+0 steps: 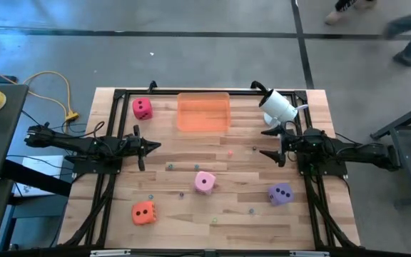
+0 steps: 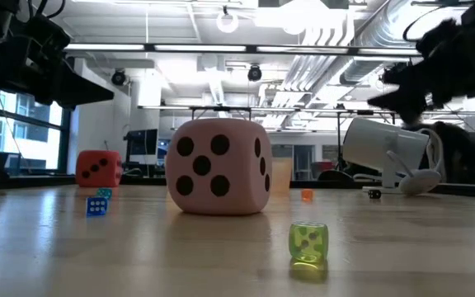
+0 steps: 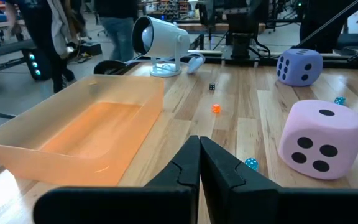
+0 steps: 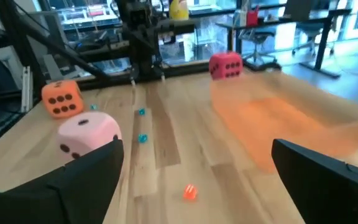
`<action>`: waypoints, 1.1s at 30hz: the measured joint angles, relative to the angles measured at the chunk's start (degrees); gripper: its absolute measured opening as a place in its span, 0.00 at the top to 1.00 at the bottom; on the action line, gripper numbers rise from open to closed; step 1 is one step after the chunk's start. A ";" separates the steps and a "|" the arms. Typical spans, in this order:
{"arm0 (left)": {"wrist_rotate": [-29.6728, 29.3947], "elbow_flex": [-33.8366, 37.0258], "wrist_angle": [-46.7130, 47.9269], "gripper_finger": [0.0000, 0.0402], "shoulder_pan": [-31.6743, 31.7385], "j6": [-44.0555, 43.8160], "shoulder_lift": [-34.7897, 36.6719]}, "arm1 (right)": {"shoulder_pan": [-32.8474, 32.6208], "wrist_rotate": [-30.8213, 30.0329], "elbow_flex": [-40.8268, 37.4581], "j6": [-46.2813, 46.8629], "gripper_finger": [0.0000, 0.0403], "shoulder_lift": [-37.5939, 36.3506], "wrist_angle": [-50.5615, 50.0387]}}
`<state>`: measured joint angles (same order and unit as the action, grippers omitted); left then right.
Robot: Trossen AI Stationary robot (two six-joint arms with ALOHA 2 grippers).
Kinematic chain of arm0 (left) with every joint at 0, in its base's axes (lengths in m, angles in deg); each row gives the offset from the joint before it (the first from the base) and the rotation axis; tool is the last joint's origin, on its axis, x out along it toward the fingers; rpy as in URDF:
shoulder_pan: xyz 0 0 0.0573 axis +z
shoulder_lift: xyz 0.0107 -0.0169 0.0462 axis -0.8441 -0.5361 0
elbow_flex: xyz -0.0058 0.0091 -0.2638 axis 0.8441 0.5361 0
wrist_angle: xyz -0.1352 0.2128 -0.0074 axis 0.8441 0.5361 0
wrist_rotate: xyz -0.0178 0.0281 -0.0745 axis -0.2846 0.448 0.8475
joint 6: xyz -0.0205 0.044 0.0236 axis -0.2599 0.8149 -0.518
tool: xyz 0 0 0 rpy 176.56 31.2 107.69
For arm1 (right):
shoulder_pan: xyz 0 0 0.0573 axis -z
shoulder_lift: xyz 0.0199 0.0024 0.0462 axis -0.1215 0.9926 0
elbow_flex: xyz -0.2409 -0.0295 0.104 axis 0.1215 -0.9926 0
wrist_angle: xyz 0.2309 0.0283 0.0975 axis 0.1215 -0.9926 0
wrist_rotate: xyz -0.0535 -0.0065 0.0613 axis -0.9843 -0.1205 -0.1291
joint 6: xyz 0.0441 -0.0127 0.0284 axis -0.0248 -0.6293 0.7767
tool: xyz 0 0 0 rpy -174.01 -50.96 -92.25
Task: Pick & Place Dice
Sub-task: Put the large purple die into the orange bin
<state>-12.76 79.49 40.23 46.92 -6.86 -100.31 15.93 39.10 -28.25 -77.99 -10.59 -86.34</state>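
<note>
Dice are seen loose on the wooden table [image 1: 191, 221], none gripped. Nearest the front edge, the orange die [image 1: 143, 212] is placed on the left side, and the purple die [image 1: 280, 193] on the right side, beside the right arm's base rail. Just behind them, near the middle, the pink die [image 1: 205, 182] is found; in the low view it fills the centre, with a small green die [image 2: 308, 245] in front of it and a small blue die [image 2: 96, 205] off to one side. More tiny dice are scattered over the boards, too small to be told apart from above. Midway back, the left gripper [image 1: 154, 146] is held over the table's left half with its fingers pressed together on nothing, tips pointed toward the centre. Opposite it, the right gripper [image 1: 267, 143] is held over the right half with its fingers spread wide and empty. Between the two, further back, the orange tray [image 1: 203, 113] is set, nothing visible inside it. The red die [image 1: 142, 108] is placed at the back left, just beside the tray but apart from it. A white lamp-like object [image 1: 278, 106] is lying at the back right. Beyond the table, a person's legs [image 1: 409, 43] are visible on the floor.
</note>
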 joint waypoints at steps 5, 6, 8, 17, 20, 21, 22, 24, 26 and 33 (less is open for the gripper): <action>0.00 0.00 0.00 1.00 0.00 -0.02 0.00 | 0.00 -3.02 7.31 -0.48 0.01 3.20 -8.15; 0.00 0.00 -0.02 1.00 -0.01 -0.01 0.00 | -0.05 -3.56 9.05 -0.45 0.01 4.25 -9.61; 0.00 0.00 -0.01 1.00 -0.01 0.00 0.00 | -0.42 -4.92 12.79 -0.31 0.01 7.44 -12.76; 0.00 0.00 -0.02 1.00 -0.01 -0.02 0.00 | -5.90 -12.65 26.66 3.69 0.01 24.47 -19.50; 0.00 0.00 -0.02 1.00 -0.02 0.00 0.00 | -7.25 -12.26 29.18 1.08 0.01 27.45 -18.50; 0.00 0.00 0.00 1.00 -0.02 0.00 0.00 | -7.74 -11.89 29.37 0.77 0.01 27.82 -17.09; 0.00 0.00 -0.01 1.00 -0.01 0.00 0.00 | -8.09 -11.12 29.38 0.60 0.01 28.41 -14.91; 0.00 0.00 -0.02 1.00 0.00 0.00 0.00 | -8.55 -9.81 29.46 -0.42 0.01 29.29 -10.52; 0.00 0.00 -0.02 1.00 -0.01 0.00 0.00 | -8.99 -7.16 29.42 -3.49 0.01 29.59 -8.09; 0.00 0.00 -0.02 1.00 0.00 0.00 0.00 | -17.24 -11.61 32.93 -1.09 0.01 32.42 -17.01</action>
<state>-12.76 79.49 40.21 46.92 -6.86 -100.31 -1.31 27.49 4.68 -79.08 21.82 -103.35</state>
